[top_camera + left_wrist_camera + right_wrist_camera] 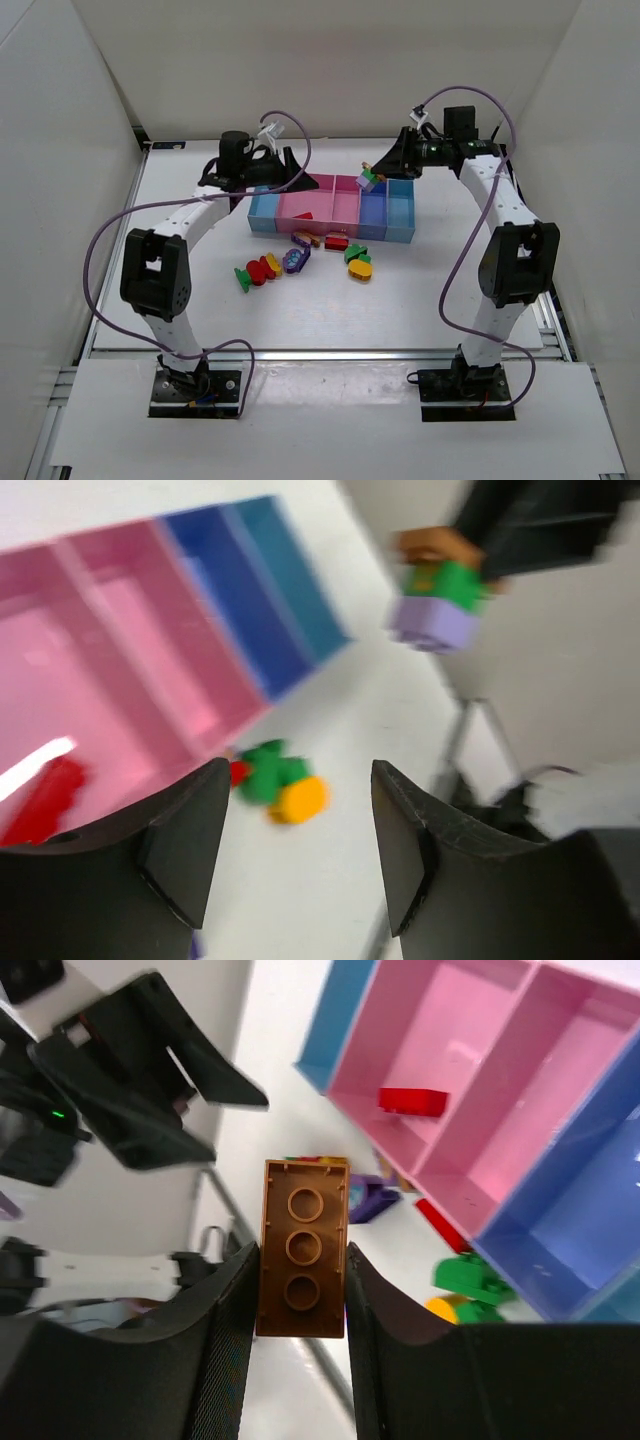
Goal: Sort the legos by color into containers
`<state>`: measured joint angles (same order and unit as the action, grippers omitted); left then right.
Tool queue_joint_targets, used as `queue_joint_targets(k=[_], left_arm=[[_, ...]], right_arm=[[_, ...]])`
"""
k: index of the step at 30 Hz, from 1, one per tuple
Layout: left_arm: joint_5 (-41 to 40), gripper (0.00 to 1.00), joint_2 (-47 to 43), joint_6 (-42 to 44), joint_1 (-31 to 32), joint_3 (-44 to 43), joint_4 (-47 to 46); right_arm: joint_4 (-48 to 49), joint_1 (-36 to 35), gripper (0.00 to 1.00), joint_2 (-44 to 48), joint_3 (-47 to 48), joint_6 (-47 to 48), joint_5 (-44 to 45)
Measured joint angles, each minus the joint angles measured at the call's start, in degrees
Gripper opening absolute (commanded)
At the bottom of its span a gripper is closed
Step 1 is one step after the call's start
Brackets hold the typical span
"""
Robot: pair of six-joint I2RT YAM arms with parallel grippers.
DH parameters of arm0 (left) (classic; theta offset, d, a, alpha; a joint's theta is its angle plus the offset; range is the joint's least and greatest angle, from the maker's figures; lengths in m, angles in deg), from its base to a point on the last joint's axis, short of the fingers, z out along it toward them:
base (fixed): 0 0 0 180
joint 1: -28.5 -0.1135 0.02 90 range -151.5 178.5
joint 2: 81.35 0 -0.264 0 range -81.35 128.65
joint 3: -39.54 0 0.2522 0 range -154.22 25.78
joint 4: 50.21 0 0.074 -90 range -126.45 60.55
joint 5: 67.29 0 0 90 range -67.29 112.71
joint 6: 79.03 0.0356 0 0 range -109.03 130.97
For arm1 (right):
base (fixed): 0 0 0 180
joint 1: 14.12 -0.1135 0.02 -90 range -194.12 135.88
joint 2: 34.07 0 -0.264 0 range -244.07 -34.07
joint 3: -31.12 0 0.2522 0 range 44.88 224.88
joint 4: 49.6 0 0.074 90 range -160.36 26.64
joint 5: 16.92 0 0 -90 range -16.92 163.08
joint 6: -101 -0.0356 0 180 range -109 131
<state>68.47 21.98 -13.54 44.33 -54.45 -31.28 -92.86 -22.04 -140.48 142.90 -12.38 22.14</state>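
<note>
The containers (pixel 262 222) form one row of light blue, pink and blue bins at the table's far middle. My left gripper (pixel 300 182) hovers over the left pink bin, open (pixel 300 780) with nothing between its fingers. A red lego (pixel 303 215) (pixel 40 800) (pixel 412 1101) lies in that pink bin. My right gripper (pixel 378 172) hangs above the bins' right part, shut (pixel 300 1260) on a stacked lego (pixel 368 180) (pixel 440 595) of brown, green and purple; its brown underside (pixel 302 1250) faces the wrist camera. Several loose legos (pixel 297 261) lie in front of the bins.
A green and orange piece (pixel 358 262) (pixel 280 785) (pixel 465 1285) and a red one (pixel 336 241) sit close to the bins' front wall. White walls enclose the table on three sides. The two grippers hang close together over the bins.
</note>
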Motion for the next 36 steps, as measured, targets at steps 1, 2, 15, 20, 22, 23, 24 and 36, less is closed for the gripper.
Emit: queue_joint_targets(k=[1, 2, 15, 20, 22, 23, 24, 36], left_arm=[[2.0, 0.68, -0.5, -2.2, 0.0, 0.9, -2.7], [4.3, 0.68, -0.9, -4.8, 0.2, 1.8, -5.2], [16.9, 0.71, 0.5, -20.8, 3.4, -0.5, -19.6], [17.6, 0.78, 1.1, -21.9, 3.5, -1.4, -20.8], [17.7, 0.81, 1.4, -22.2, 3.6, -1.5, -20.8], [17.7, 0.82, 1.7, -22.3, 3.6, -1.6, -20.8], [17.8, 0.83, 1.9, -22.4, 3.7, -1.7, -20.8], [18.1, 0.81, 4.8, -22.7, 3.9, -4.0, -21.8]], right_arm=[[1.2, 0.1, 0.0, -0.2, -0.3, -1.5, -0.9], [2.3, 0.2, 0.0, -0.6, -0.7, -3.3, -2.1], [10.6, -2.9, 0.0, -2.0, -1.4, -12.3, -8.7], [12.0, -3.2, 0.0, -2.0, -1.4, -13.6, -10.0], [12.2, -3.2, 0.0, -2.0, -1.4, -13.9, -10.2], [12.3, -3.2, 0.0, -2.0, -1.4, -14.0, -10.4], [12.6, -3.2, 0.0, -2.0, -1.4, -14.1, -10.6], [15.6, -4.9, 0.0, -2.0, -1.4, -16.3, -12.8]])
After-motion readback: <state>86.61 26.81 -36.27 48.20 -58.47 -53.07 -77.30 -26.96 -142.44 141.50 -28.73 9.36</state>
